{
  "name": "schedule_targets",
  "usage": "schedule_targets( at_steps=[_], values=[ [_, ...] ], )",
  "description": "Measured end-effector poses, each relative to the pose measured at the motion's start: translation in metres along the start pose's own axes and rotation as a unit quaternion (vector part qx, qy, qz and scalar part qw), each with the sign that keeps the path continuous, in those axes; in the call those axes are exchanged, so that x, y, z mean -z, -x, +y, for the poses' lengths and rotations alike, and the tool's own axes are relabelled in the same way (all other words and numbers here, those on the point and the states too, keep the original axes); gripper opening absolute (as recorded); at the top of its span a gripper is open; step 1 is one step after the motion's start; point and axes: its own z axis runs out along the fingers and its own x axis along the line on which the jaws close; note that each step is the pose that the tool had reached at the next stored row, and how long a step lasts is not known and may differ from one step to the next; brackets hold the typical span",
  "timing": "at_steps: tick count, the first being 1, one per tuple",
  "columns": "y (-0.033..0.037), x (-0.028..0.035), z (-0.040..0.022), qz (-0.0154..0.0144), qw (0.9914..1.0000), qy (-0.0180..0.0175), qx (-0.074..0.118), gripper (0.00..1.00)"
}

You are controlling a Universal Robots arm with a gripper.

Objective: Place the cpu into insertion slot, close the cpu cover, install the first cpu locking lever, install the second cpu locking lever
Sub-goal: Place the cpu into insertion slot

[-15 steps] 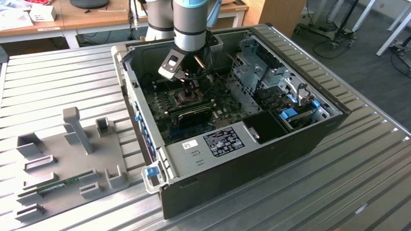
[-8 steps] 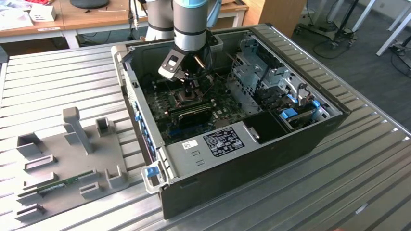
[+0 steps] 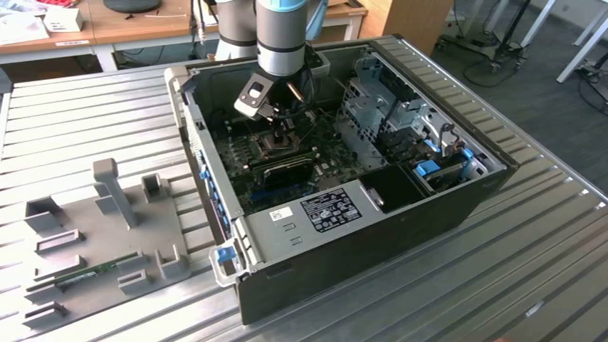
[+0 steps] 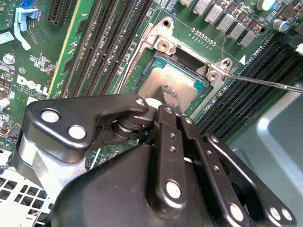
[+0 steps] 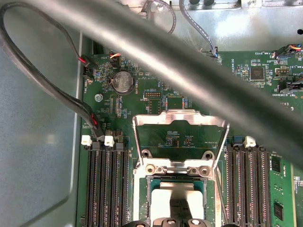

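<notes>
Cpu (image 4: 182, 78) lies flat in insertion slot (image 4: 158, 59) | gripper (image 4: 168, 94) directly above its middle, jaws together, gripping nothing | cpu cover (image 5: 180, 118) stands open at hinge side

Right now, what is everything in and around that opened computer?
Open black metal computer case: one, black, on the ribbed metal table
Green motherboard: one, green, inside the case
Square dark metal-rimmed insertion slot: one, dark, on the motherboard
Flat square grey-topped cpu: one, grey, in the insertion slot
Silvery metal-frame cpu cover: one, silver, swung open
Long narrow memory slots: several, black, flanking the insertion slot
Grey fixture tray: one, grey, exterior view's left
Black gripper: one, black, at the cpu
</notes>
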Motion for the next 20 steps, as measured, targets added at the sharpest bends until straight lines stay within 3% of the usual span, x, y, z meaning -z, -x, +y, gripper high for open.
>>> schedule_targets(
  at_steps=[20],
  values=[
    [0.0, -0.001, 0.0, 0.0, 1.0, 0.0, 0.0, 0.11]
  ],
)
